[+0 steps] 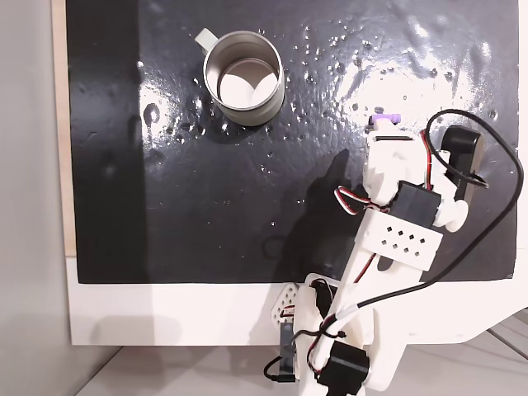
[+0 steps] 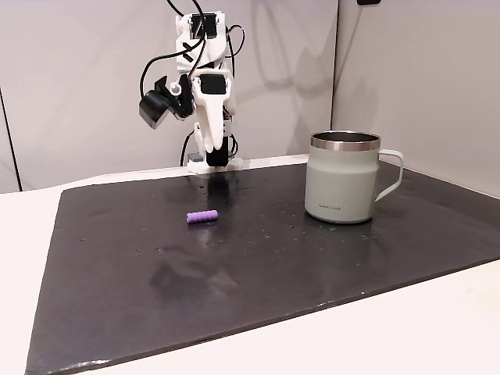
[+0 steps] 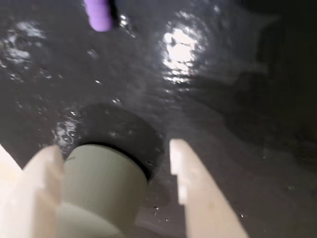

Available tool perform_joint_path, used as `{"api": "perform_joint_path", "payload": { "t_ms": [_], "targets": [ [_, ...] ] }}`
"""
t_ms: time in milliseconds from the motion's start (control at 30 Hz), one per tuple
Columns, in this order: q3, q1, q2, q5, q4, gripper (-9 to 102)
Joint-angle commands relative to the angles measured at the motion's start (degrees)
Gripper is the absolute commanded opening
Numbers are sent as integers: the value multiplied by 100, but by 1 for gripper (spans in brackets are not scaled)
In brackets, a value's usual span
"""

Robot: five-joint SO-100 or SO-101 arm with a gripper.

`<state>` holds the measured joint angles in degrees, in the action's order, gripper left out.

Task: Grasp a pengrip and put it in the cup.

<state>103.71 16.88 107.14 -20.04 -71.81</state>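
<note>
Your gripper [image 3: 113, 146] is hanging partly open right now, and in the wrist view the two pale fingers [image 3: 195, 191] are standing well apart with nothing pinched between them. In a fixed view the gripper [image 2: 217, 160] is pointing down at a tilt over the far part of the black mat [image 2: 117, 266]; whether the tips are touching it, you cannot tell.

Just past the tips, the pengrip [image 1: 384, 119] is peeking out from under the gripper [image 1: 381, 136] in a fixed view, on the side away from the arm's base. It is lying flat on the mat, free of both fingers. From the front you are seeing the pengrip [image 2: 202, 216] as a small purple tube lying ahead of the gripper, and in the wrist view the pengrip [image 3: 98, 15] is sitting blurred at the top edge.

Further out, the cup [image 1: 243, 78] is standing upright on the mat, well apart from the gripper and off to its left in that view, handle tab pointing away. From the front the cup [image 2: 344, 183] is sitting to the right. In the wrist view its pale green wall [image 3: 104, 183] is showing, out of focus, in the gap between your fingers.
</note>
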Motion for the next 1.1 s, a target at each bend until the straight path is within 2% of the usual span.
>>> {"api": "perform_joint_path", "payload": {
  "t_ms": [0, 633, 833, 1067],
  "targets": [
    [-712, 193, -290, -272, 149, 22],
    [-2804, 475, -2962, -782, 70, 21],
    [-3771, 606, -4061, -861, -264, 21],
    [-4219, 501, -4605, -773, -299, 21]
  ]
}}
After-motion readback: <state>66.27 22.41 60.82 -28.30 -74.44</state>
